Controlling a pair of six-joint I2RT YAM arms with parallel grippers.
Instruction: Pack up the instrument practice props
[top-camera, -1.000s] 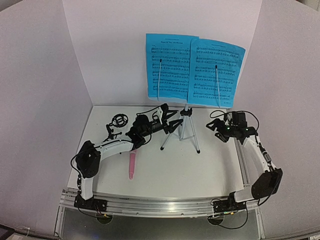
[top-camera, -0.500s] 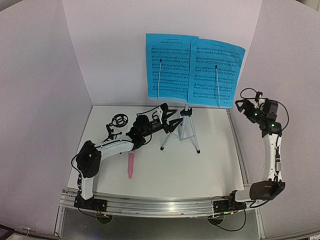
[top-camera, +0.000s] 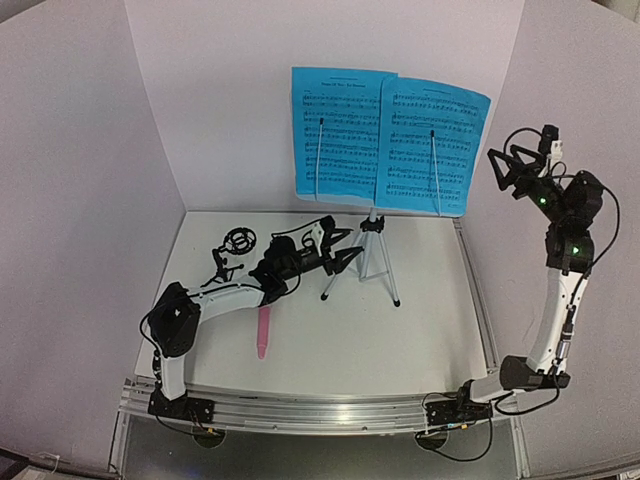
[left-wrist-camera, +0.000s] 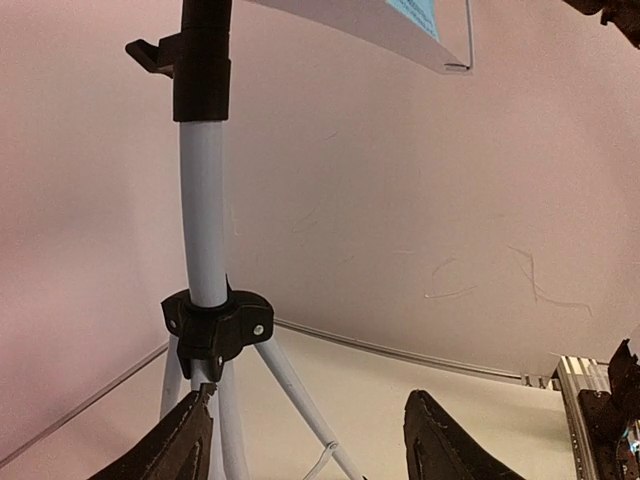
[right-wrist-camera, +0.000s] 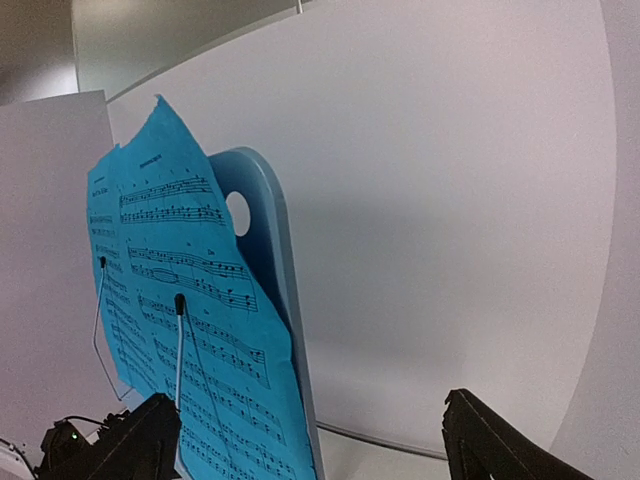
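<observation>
here, the left gripper (top-camera: 343, 256) sits low at the silver tripod (top-camera: 376, 256), jaws parted and holding nothing; in the left wrist view the pole's black collar (left-wrist-camera: 216, 333) is just above 1 fingertip and a leg runs down between the 2 fingers. the right gripper (top-camera: 508, 166) hangs raised beside the right edge of the blue sheet-music pages (top-camera: 385, 135), jaws spread wide and empty. the 2 pages lean on the pale-blue music stand (right-wrist-camera: 262, 232) at the back of the table (top-camera: 430, 330), each pinned by a thin wire retainer (top-camera: 319, 160). the pink stick microphone (top-camera: 263, 331) lies flat near the left arm, and the small black tripod mic stand (top-camera: 236, 248) is upright just behind that arm. likely hazards: the stand looks top-heavy, so a squeeze or sideways nudge low on a leg could tip it; pulling a page sideways under its wire could tear the paper or drag the panel over; a falling stand could strike the right arm. legible writing: printed staves and notes only; the heading on each page is too small to read, and no brand or label shows.
</observation>
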